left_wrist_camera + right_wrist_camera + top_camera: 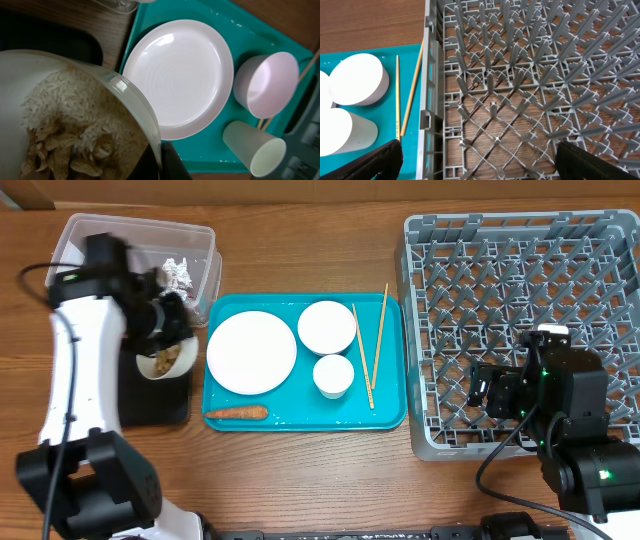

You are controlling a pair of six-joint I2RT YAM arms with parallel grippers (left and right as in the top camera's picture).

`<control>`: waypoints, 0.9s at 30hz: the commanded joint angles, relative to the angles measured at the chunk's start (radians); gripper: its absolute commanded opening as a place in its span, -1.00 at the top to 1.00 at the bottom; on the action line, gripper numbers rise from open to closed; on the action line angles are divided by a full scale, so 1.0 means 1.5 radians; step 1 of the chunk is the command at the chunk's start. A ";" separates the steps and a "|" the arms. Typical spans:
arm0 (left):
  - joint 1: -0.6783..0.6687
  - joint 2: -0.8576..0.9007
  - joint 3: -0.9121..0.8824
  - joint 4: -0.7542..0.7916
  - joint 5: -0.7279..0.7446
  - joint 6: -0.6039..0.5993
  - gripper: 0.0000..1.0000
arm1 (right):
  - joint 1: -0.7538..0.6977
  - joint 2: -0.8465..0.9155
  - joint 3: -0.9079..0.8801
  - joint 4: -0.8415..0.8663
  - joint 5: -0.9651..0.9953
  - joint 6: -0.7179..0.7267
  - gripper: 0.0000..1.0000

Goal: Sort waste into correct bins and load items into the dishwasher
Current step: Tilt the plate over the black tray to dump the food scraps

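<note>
Left gripper (163, 330) is closed on the rim of the scrap bowl (166, 361); wrist view shows 2 dark fingers at the rim. The bowl is over the far end of the black tray (150, 408) at scene left, just near of the clear tub (120, 240). Rice and brown scraps (65, 135) are inside, not yet dumped.

Step, judged: tip the scraps into the black tray. The foil (180, 272) already lies in the tub, so food likely goes in the tray.

To do it well:
- Keep the bowl lip over the tray's inside, away from the teal tray (390, 418) on its right.
- Roll the wrist slowly. The rice looks clumpy, so expect to need a steep tilt.
- Hold the pinch firm as the load shifts.

Right gripper (482, 161) is wide open and empty, over the near-left part of the dish rack (520, 270). It is well apart from the bowl, no clash.
</note>
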 commanded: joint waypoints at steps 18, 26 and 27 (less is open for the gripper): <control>0.305 0.125 -0.141 0.009 0.564 0.233 0.92 | -0.002 -0.003 0.020 -0.004 0.007 0.003 -1.00; 0.314 0.208 -0.141 -0.039 0.691 0.233 0.92 | -0.002 -0.003 0.020 -0.007 0.007 0.003 -1.00; 0.314 0.211 -0.141 -0.045 0.694 0.232 0.92 | -0.002 -0.003 0.020 -0.007 0.007 0.003 -1.00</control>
